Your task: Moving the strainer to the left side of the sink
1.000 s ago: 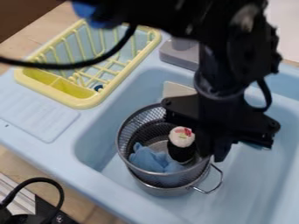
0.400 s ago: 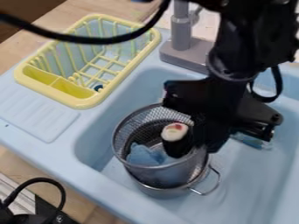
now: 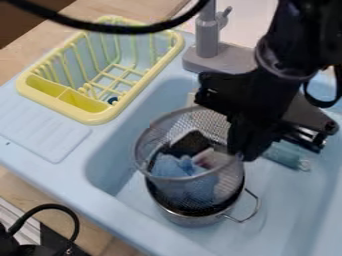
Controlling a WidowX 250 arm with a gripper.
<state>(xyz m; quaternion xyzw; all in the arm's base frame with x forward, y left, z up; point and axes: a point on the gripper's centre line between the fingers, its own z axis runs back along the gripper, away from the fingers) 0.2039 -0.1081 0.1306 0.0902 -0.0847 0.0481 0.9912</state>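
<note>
Round silver mesh strainer [image 3: 200,186] over round steel pot [image 3: 190,219], blue plastic sink [image 3: 110,150].
Black metal claw [image 3: 242,154] looks to be pinching strainer rim.

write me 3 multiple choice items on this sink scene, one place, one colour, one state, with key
1. Where is the metal pot?
A) on the drainboard
B) in the sink
C) on the floor

2. What colour is the dish rack?
A) yellow
B) red
C) black

3. What state is the strainer in?
A) empty
B) upside down
C) holding things

Key:
1 B, the basin's walls rise around it
2 A, its rim and wires are yellow
3 C, a blue piece shows inside
</note>
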